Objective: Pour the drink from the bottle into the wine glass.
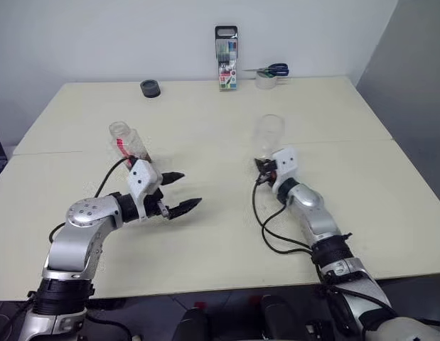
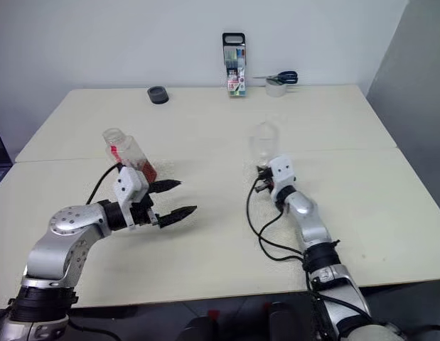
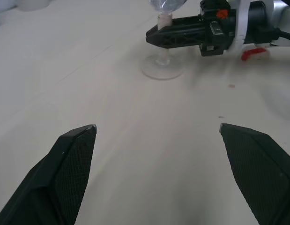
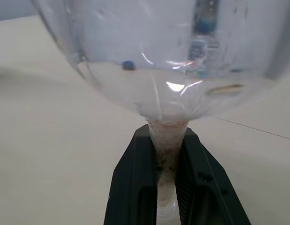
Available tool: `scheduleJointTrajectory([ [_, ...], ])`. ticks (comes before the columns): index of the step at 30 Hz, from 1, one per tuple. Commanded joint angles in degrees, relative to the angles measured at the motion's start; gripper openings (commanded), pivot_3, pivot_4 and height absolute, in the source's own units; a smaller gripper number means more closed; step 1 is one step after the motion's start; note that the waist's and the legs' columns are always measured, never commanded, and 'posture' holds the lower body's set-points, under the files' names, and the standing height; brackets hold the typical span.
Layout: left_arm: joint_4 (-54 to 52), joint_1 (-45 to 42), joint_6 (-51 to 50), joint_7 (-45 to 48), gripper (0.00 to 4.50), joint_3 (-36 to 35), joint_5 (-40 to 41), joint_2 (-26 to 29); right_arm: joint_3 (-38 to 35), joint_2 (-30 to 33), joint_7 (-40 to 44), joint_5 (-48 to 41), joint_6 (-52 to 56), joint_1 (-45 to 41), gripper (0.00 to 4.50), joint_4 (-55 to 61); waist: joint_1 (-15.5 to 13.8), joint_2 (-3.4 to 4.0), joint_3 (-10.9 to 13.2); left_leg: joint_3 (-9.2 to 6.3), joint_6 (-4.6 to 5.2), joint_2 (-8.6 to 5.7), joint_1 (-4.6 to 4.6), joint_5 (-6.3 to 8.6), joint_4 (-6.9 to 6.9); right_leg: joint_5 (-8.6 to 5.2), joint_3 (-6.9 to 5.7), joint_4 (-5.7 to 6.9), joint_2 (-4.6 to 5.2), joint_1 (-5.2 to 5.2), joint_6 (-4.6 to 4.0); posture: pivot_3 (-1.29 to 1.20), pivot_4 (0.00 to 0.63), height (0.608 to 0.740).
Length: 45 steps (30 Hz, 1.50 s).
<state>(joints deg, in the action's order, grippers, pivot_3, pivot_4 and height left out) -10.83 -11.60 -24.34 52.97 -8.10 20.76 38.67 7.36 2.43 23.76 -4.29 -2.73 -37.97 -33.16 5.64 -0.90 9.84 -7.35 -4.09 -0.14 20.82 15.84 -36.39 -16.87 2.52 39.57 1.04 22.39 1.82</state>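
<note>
1. no text, brand, number or sign can be read anywhere in these views.
2. the bottle [image 2: 127, 154] carries a vertical red label strip, but any print on it is too small to make out.
3. the marker pack [image 1: 227, 58] at the far edge of the table [image 1: 205, 241] has a printed card at its lower part, with coloured patches only; no words can be made out.
4. the wine glass [image 4: 173, 70] reflects small coloured specks, none of them legible as lettering.
</note>
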Motion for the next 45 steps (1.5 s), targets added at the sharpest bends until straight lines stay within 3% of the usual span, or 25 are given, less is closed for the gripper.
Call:
scheduleJointTrajectory([
  [1, -3.54, 0.80, -2.09, -1.34, 4.50, -4.00, 2.79, 1.66, 1.21, -2.18, 3.28, 0.39, -3.71, -4.78, 0.21, -3.47, -0.39, 0.06, 0.08, -0.03, 0.00, -0.02, 0.02, 0.00, 0.01, 0.00, -0.03, 0.00, 0.02, 0.00, -0.01, 0.00, 0.150, 0.740],
  [8, -5.31, -0.12, -3.83, -3.10, 4.50, -6.02, 5.58, 2.13, 1.80, -4.77, 3.77, 3.41, -9.49, -10.48, 0.21, -18.29, -1.58, 0.06, 0.11, -0.10, -0.02, -0.25, 0.08, 0.00, -0.01, 0.01, -0.08, -0.30, 0.23, -0.14, 0.01, 0.00, 0.150, 0.740],
  [21, -0.33, 1.59, 1.18, -1.16, 4.50, -8.67, 5.63, 4.16, -0.28, -4.92, 3.41, 3.44, -12.74, -11.52, 0.21, -23.88, -1.53, 0.07, 0.11, -0.11, -0.03, -0.18, 0.03, 0.00, 0.01, 0.01, -0.09, -0.24, 0.15, -0.14, 0.01, 0.00, 0.150, 0.740],
  [22, 0.10, 1.51, 1.77, -1.05, 4.50, -8.59, 5.53, 4.15, -0.42, -4.95, 3.64, 3.39, -12.80, -11.52, 0.93, -23.81, -1.54, 0.07, 0.11, -0.11, -0.03, -0.18, 0.03, 0.00, 0.01, 0.01, -0.10, -0.24, 0.15, -0.14, 0.01, 0.00, 0.150, 0.740],
  [26, 1.42, 0.98, 4.00, -0.46, 4.50, -8.23, 5.62, 3.77, -0.60, -5.17, 4.51, 3.09, -13.04, -11.13, 2.17, -22.94, -1.42, 0.11, 0.14, -0.08, -0.03, -0.18, 0.06, 0.00, 0.02, 0.01, -0.07, -0.26, 0.15, -0.11, 0.01, 0.00, 0.150, 0.740],
  [32, 1.75, 0.51, 5.65, -0.45, 4.50, -7.66, 6.41, 2.75, -0.65, -5.33, 5.17, 3.10, -12.98, -10.39, 4.41, -22.07, -0.93, 0.12, 0.14, -0.08, -0.03, -0.16, 0.06, 0.00, 0.09, 0.01, -0.07, -0.28, 0.15, -0.08, 0.00, 0.00, 0.150, 0.740],
  [45, 0.43, -2.85, 4.14, -2.87, 4.50, -7.26, 7.47, 0.75, -1.26, -3.00, 9.53, 1.43, -9.44, -6.57, 4.46, -13.41, -0.95, 0.12, 0.15, -0.09, -0.03, -0.16, 0.07, 0.00, 0.11, 0.01, -0.07, -0.34, 0.15, -0.10, 0.01, 0.00, 0.150, 0.740],
])
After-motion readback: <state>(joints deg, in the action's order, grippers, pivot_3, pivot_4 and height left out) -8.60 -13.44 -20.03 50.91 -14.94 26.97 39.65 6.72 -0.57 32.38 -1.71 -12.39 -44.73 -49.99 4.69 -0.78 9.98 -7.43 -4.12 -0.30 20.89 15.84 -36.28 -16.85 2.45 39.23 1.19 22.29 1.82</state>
